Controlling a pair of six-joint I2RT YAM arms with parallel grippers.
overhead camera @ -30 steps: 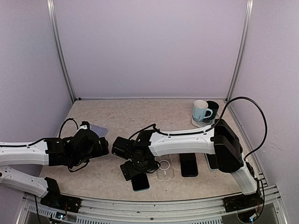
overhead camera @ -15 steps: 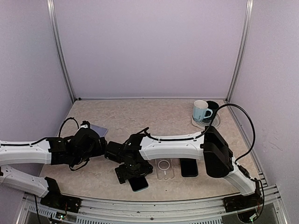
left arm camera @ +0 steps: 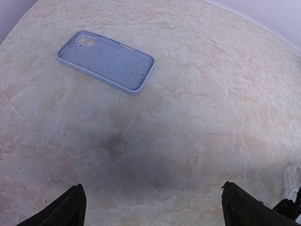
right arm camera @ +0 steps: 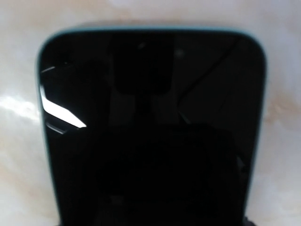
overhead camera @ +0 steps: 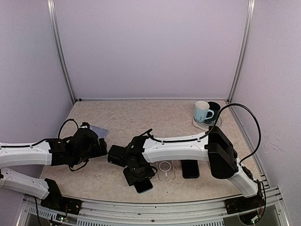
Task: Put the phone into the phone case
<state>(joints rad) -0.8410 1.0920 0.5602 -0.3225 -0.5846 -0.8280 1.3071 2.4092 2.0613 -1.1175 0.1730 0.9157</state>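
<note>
The right gripper [overhead camera: 138, 175] is sitting low over the teal-edged phone [right arm camera: 150, 117] at the table's near edge; its jaws are clamping it now. It should be squeezing the long sides squarely. The clear case [overhead camera: 165, 170] is lying just beside. Farther off, the left gripper [left arm camera: 151, 200] is hanging spread wide near the lilac case [left arm camera: 106, 61].

Your right arm [overhead camera: 178, 143] is stretched leftward across the worktop [overhead camera: 141, 115]. The right claw [overhead camera: 138, 177] is down over the teal-edged phone [overhead camera: 144, 187] near the front edge, and from up here you can't tell how its jaws stand. Just right of that phone lies the clear case [overhead camera: 166, 170] with its ring, then a dark phone [overhead camera: 190, 168]. Your left claw [overhead camera: 88, 142] sits by the lavender case [overhead camera: 99, 130], partly covering it. At the far right corner are a pale blue mug [overhead camera: 201, 112] and a dark mug [overhead camera: 215, 109].
</note>
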